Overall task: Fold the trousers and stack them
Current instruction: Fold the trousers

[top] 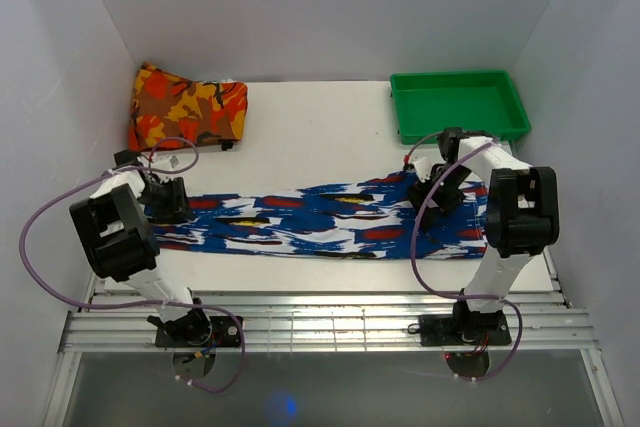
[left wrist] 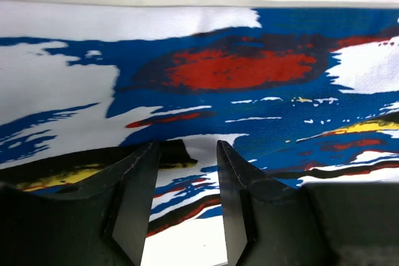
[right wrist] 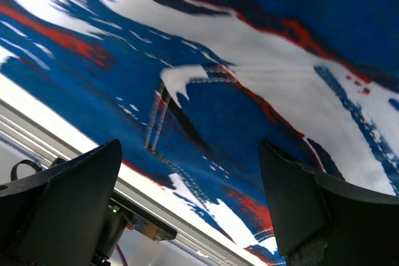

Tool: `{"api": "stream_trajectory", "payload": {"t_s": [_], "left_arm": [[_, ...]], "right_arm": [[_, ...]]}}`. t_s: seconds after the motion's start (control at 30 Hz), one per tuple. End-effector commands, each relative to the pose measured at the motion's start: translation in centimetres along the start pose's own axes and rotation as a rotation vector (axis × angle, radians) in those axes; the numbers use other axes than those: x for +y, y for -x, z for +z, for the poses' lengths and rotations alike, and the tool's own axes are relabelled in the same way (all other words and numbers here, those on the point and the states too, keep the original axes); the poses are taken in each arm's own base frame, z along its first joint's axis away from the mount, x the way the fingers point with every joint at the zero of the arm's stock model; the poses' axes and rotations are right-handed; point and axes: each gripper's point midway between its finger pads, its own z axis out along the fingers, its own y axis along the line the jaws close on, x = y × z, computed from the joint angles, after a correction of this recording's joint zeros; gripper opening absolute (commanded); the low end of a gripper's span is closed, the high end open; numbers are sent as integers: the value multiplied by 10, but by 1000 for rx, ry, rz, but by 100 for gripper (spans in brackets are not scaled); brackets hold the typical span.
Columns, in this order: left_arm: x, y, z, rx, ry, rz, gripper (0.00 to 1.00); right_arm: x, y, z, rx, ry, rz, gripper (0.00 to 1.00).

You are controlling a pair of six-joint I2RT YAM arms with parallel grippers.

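The trousers [top: 320, 217] lie spread flat in a long band across the near half of the desk [top: 320, 137], running left to right, their blue, white and black streaks broken by red and yellow patches. In the right wrist view a stitched seam and a small pocket-like flap [right wrist: 187, 85] show on the cloth.

The left arm [top: 115, 237] bends up from its base and reaches down over the left end of the trousers. Its jaws stand partly spread just above the fabric, with nothing pinched between them. The right arm [top: 520, 212] folds in from the right edge and points down at the right end of the trousers. Its jaws are spread wide over the print, and they too hold nothing.

At the far left of the white desk sits a folded orange, red and yellow patterned cloth [top: 188, 107], well apart from the trousers. A green tray [top: 460, 105] rests at the far right. Purple cables [top: 40, 237] loop off both arms. A metal rail [top: 330, 327] runs along the near edge under the arm bases, and plain white walls close in the desk on three sides.
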Motion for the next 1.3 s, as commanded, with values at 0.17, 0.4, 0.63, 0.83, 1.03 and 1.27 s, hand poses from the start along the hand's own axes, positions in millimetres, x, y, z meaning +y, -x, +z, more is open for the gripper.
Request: {"api": "stream_trajectory", "payload": {"t_s": [0.17, 0.4, 0.63, 0.83, 1.03, 1.27], "left_arm": [[76, 13, 14, 47, 79, -111, 52], [89, 82, 13, -39, 30, -104, 56], [95, 85, -44, -113, 108, -54, 63], [127, 41, -59, -89, 156, -139, 64], [120, 26, -38, -64, 56, -190, 64], [98, 10, -11, -34, -90, -247, 58]], "right_arm": [[-68, -42, 11, 66, -107, 156, 96], [-98, -57, 9, 68, -133, 230, 96], [-80, -52, -1, 17, -97, 238, 94], [-67, -32, -21, -87, -65, 227, 90], [-67, -12, -42, -149, -49, 223, 90], [-67, -14, -42, -128, -41, 231, 90]]}}
